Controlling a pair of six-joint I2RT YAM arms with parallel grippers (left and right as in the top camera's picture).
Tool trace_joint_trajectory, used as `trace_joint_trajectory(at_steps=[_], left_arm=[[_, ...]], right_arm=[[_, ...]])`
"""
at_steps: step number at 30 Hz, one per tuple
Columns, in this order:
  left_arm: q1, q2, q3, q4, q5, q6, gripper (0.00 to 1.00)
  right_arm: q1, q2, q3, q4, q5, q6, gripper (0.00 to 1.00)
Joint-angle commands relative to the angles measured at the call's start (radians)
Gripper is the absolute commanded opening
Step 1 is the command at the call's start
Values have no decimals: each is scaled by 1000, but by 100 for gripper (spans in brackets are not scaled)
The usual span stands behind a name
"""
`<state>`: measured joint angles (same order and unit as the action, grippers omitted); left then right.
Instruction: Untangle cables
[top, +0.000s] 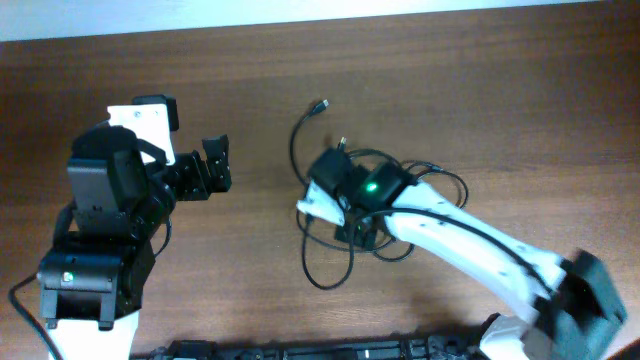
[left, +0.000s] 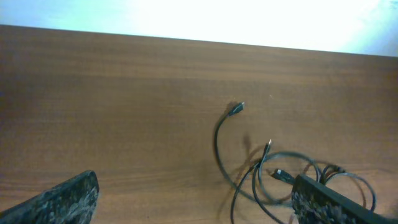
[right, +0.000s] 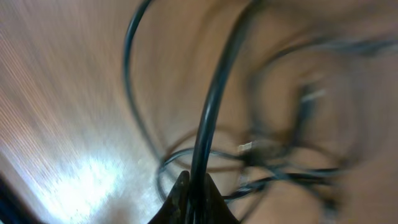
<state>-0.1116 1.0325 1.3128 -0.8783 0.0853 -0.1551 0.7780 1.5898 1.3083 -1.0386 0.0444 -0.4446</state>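
The cables (top: 345, 215) are thin black cords in loose tangled loops at the table's middle. One end with a small plug (top: 318, 105) curves up and away from the tangle. My right gripper (top: 352, 225) sits over the tangle and is shut on one black cable (right: 211, 112), which runs up between the fingertips (right: 194, 186) in the right wrist view. My left gripper (top: 215, 165) is open and empty, left of the cables and apart from them. In the left wrist view the cables (left: 273, 177) lie ahead to the right, the plug end (left: 236, 109) above them.
The wooden table (top: 480, 90) fills the view. The right arm's white link (top: 470, 250) stretches from the lower right across part of the tangle. The left arm's base (top: 95, 270) stands at the lower left.
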Motion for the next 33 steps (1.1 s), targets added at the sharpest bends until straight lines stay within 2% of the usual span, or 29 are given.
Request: trace_joint_trajectory(at_steps=[1,5,8,12,14,16,20,24,28,29,31,33], left_arm=[[5,0,3,2,-4,-12,99],[5,0,3,1,-4,-12,99],[5,0,3,1,-4,-12,99],[5,0,3,1,-4,-12,99],[5,0,3,1,-4,-12,99],[5,0,3,1,-4,-12,99],[5,0,3,1,-4,-12,99],[5,0,3,1,-4,-12,99],[5,0,3,1,-4,-12,99],[5,0,3,2,-4,-12,99],[5,0,3,1,-4,-12,99],[5,0,3,2,-4,-12,99]], right_arm=[[1,-145,229,3,44,8,4],[1,-239,501,11,152,8,4],[1,-291,630,108,262,0,4],[0,-341,650,276,423,-102,4],[1,-350,650,390,531,-87,4],[1,-362,650,476,545,-39,4],[-21,-370,650,641,693,-81,4],[-227,-336,650,630,853,-124,4],[-565,-245,649,572,930,-79,4],[-629,-225,649,552,933,-28,4],[-789,-176,649,461,933,169,4],[-941,-128,649,333,891,452,4]])
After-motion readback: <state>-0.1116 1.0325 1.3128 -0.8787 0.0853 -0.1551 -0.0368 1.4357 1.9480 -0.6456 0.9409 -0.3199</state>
